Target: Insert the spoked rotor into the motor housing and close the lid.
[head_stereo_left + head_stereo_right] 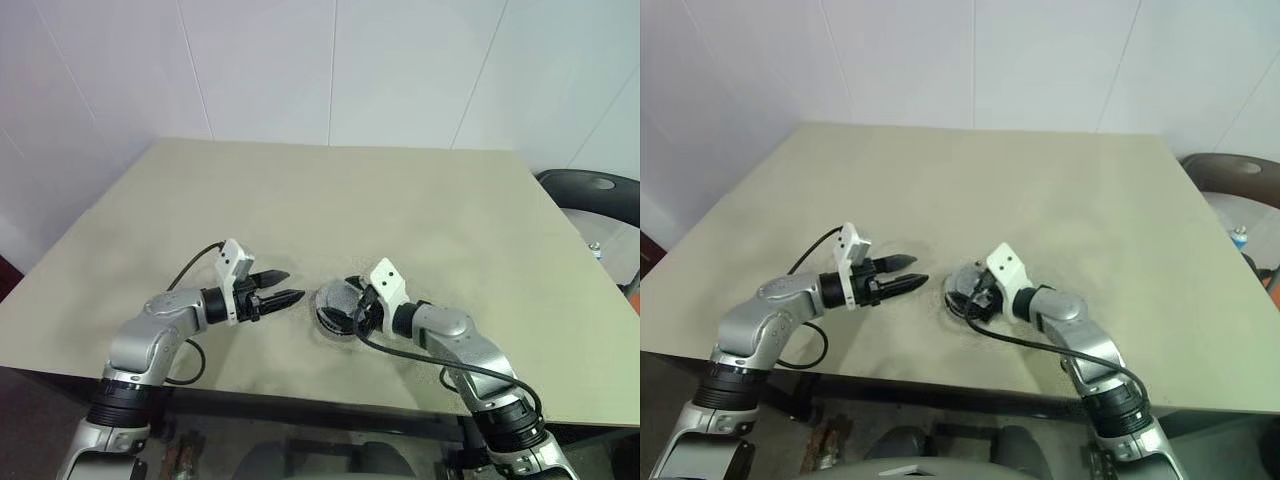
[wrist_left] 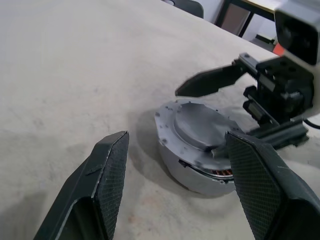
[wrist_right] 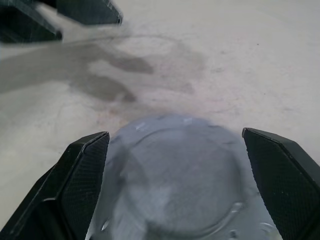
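The flat round silver-grey metal lid [image 2: 200,125] sat on top of the shallow round silver-grey motor housing [image 2: 197,175], and a sliver of copper-coloured winding showed under the lid's edge on the side nearest the left wrist camera, so the lid looked slightly tilted or not fully seated. The assembly rested on the pale beige table [image 1: 330,200], near its front edge, between the two arms.

The right gripper [image 1: 357,308] had its two black fingers spread wide, one on each side of the lid. In the right wrist view the lid's rim reached right up to both fingers, but the gripper was still open, so it held nothing.

The left gripper [image 1: 285,285] hovered just beside the housing, pointing toward it, its fingers [image 2: 107,170] parted and empty, touching neither the housing nor the table.
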You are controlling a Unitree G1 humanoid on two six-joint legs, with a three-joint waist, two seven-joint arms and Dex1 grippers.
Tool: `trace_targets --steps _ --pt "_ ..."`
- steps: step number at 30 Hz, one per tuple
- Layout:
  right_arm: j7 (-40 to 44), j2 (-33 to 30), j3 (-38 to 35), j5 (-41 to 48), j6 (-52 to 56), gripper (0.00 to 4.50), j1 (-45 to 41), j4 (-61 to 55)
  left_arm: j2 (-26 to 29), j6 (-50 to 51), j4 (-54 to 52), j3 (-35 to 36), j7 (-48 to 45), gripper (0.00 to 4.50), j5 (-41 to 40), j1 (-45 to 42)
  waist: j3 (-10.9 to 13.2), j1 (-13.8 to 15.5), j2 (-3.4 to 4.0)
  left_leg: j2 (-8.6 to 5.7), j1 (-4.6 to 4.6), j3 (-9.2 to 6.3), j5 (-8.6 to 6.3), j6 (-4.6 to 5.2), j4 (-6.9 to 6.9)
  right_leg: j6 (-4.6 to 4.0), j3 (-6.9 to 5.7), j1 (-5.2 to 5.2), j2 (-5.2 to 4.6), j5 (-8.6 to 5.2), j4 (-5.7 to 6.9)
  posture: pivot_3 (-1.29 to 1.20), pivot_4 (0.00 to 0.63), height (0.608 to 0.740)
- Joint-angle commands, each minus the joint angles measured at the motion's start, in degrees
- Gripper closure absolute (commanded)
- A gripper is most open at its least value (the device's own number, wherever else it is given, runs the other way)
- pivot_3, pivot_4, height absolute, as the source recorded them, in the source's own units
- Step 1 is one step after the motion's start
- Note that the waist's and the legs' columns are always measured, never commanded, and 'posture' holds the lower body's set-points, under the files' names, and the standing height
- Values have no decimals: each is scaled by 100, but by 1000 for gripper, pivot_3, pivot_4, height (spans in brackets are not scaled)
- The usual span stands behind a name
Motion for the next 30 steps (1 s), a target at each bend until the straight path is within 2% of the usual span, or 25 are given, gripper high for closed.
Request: trace_targets --steps 1,11,30 --pt "173 -63 -157 322 153 41 -84 -450 6 -102 -111 -16 -13 1246 14 -34 1 2 1 0 -1 0 0 0 0 0 0 -1 -1 0 0 0 0 740" --pt "96 -382 -11 112 58 41 135 -411 30 -98 -100 -21 -38 1246 8 -52 1 2 1 -1 -4 0 0 0 0 -1 -1 -2 -3 0 -2 0 0 740" --pt "-56 -191 161 -85 -96 41 144 -208 27 -64 -164 -35 -5 1246 3 -8 1 -3 1 0 0 0 0 0 0 0 0 0 5 0 0 0 0 740"
